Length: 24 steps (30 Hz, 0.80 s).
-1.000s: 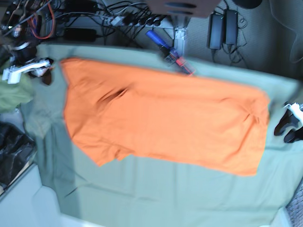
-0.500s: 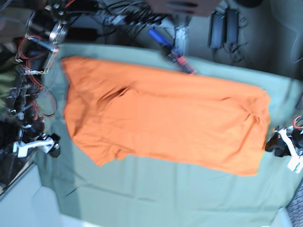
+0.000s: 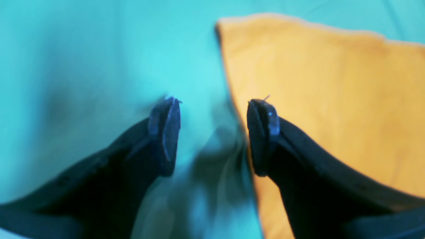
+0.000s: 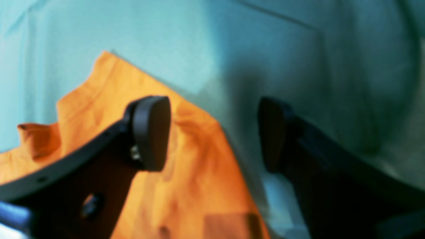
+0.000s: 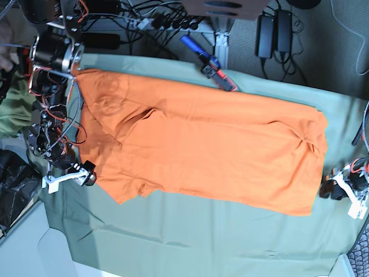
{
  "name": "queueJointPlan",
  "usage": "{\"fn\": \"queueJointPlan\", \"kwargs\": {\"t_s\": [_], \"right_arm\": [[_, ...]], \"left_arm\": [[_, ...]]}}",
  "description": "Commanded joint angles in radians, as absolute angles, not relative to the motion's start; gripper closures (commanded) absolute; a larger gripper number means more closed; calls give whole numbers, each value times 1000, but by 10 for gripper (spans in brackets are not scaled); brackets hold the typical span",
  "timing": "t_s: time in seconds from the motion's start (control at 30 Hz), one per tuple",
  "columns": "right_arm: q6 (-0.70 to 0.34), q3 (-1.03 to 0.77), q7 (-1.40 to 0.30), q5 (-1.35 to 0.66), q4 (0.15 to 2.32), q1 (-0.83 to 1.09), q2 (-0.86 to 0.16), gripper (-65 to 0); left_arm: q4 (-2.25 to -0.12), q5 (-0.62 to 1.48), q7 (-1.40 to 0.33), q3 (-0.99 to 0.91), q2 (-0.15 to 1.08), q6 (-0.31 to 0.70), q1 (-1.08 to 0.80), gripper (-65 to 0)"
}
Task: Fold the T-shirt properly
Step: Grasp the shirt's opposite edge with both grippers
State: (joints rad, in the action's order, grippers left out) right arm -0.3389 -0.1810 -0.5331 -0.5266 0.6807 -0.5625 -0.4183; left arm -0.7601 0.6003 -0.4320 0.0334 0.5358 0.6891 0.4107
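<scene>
The T-shirt [image 5: 202, 150] is lying spread flat across the bench [image 5: 190, 242]. The left hand [image 5: 337, 189] is hovering agape at its right edge. The right hand [image 5: 81, 176] is gaping wide at its left sleeve, gripping nothing.

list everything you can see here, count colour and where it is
T-shirt: one, bright orange, spread flat across the middle of the table cloth
table cloth: one, grey-green, under the shirt
bunched garment: one, olive green, far left edge of the base view
tool: one, blue with red, on the cloth's top edge above the shirt
power bricks: two, black, on the floor at top right
cables: several, black, on the floor at top
right gripper: one, black, jaws open, at the shirt's left edge
left gripper: one, black, jaws open, at the shirt's right edge
</scene>
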Motion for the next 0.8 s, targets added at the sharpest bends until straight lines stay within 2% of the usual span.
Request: {"fn": "queueJointPlan", "kwargs": {"t_s": [0.0,0.6,0.67,0.77], "right_arm": [[-406,-182,-562,-531,692,-584,-421,-409],[-426,-182,-633,-569,692,-584,-340,-407],[-426,-182,-633,-568,692,-584,-340,-377],[-426,-182,-633,-568,692,-584,-341,-224]], "left_arm": [[-771,595,-407,29,542,698,435,-357],[-771,537,-351,29,418,663,444,-354],[-771,533,-351,29,416,639,456,-305],[-771,510,-352,29,419,640,477,-147]]}}
